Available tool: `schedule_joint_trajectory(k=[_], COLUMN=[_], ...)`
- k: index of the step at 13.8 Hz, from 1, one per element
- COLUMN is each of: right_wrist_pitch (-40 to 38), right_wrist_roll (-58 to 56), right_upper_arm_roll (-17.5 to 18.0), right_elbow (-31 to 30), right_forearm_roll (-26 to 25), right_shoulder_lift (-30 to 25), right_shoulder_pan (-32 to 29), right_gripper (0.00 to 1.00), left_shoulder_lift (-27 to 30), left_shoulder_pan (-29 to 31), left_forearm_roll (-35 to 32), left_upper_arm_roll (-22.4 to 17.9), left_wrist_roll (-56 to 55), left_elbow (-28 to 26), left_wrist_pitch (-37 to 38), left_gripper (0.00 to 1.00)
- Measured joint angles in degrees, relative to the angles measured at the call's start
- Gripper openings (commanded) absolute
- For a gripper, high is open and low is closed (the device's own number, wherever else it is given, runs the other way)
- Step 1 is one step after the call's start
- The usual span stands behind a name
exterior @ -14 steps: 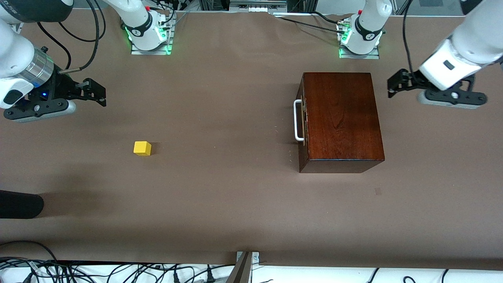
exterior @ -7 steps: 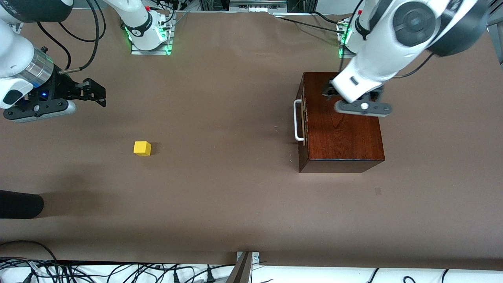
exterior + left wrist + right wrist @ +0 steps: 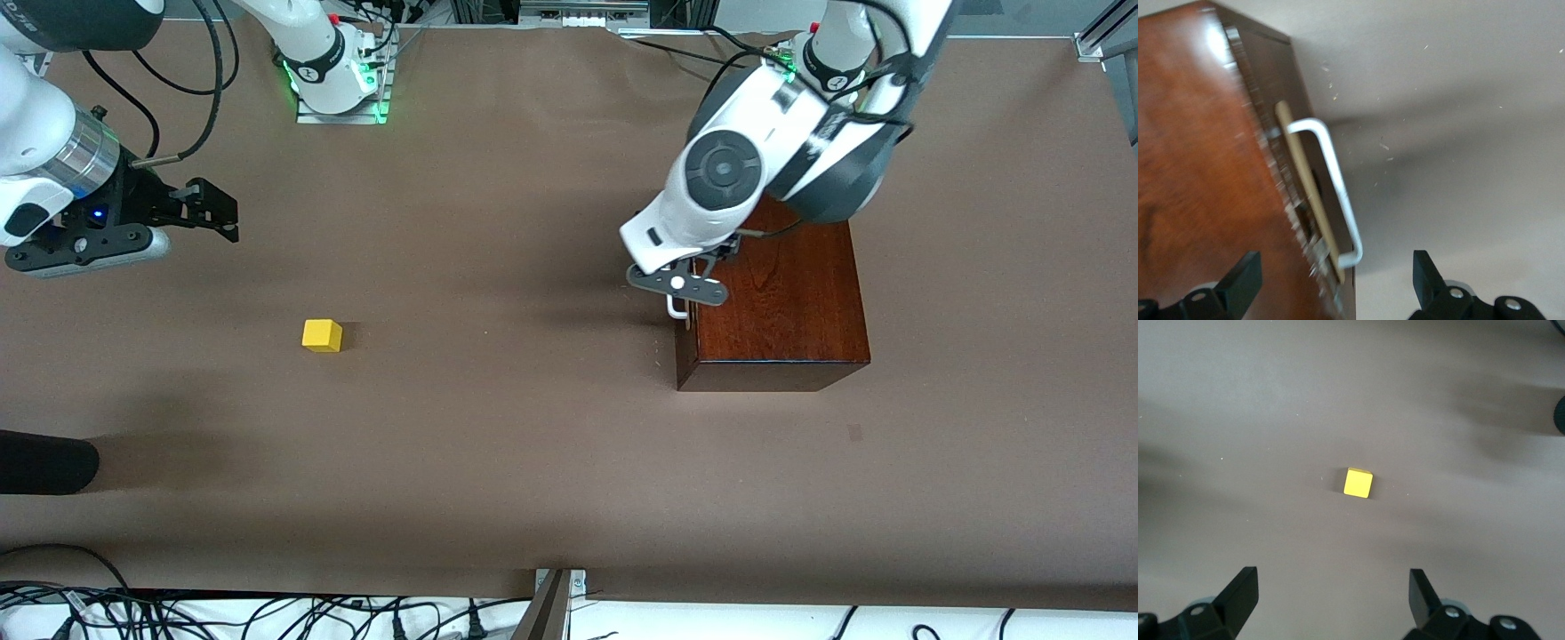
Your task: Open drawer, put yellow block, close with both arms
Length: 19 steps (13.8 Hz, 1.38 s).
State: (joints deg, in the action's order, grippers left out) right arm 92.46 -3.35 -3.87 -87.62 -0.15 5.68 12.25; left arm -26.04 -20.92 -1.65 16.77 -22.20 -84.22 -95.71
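The mahogany box (image 3: 782, 302) stands toward the left arm's end of the table. Its drawer (image 3: 685, 351) is shut, with the front flush. The white handle (image 3: 677, 309) shows only at its nearer end, under the left hand. My left gripper (image 3: 683, 283) hangs over the handle, open and empty. In the left wrist view the handle (image 3: 1335, 180) and the drawer front (image 3: 1281, 87) lie between my left gripper's (image 3: 1335, 280) spread fingers. The yellow block (image 3: 322, 335) sits on the table toward the right arm's end. My right gripper (image 3: 213, 209) is open and empty, with the block (image 3: 1358, 483) ahead of it (image 3: 1331, 593).
Two green-lit base mounts (image 3: 338, 80) (image 3: 813, 89) stand along the table's edge farthest from the front camera. A black object (image 3: 44, 462) lies at the table's edge at the right arm's end. Cables (image 3: 267, 613) run along the nearest edge.
The left arm has swung from beside the box, across its top, to over the drawer handle. The right arm, the yellow block and the box have not moved.
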Motion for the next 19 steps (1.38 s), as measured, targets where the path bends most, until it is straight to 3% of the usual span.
schedule_joint_trajectory(k=[7,13,19], right_wrist_pitch=[1.1,1.1,1.5], right_wrist_roll=[0.0,0.0,0.1], right_upper_arm_roll=[-0.4,-0.4,-0.4], right_elbow=[0.0,0.0,-1.2], right_forearm_roll=[0.0,0.0,0.0], right_shoulder_lift=[0.6,0.7,2.7], right_shoulder_pan=[-0.1,-0.1,-0.1], right_gripper=[1.00,1.00,1.00], left_shoulder_lift=[-3.8,-4.9,-4.9], left_shoulder_pan=[-5.2,-9.5,-9.3], left_forearm_roll=[-8.5,-14.9,-15.6], left_upper_arm_roll=[0.0,0.0,-0.3], left_wrist_roll=[-9.2,-15.5,-15.8], left_elbow=[-0.3,-5.3,-6.4], left_wrist_pitch=[-2.0,-4.7,-4.8], left_gripper=[1.00,1.00,1.00])
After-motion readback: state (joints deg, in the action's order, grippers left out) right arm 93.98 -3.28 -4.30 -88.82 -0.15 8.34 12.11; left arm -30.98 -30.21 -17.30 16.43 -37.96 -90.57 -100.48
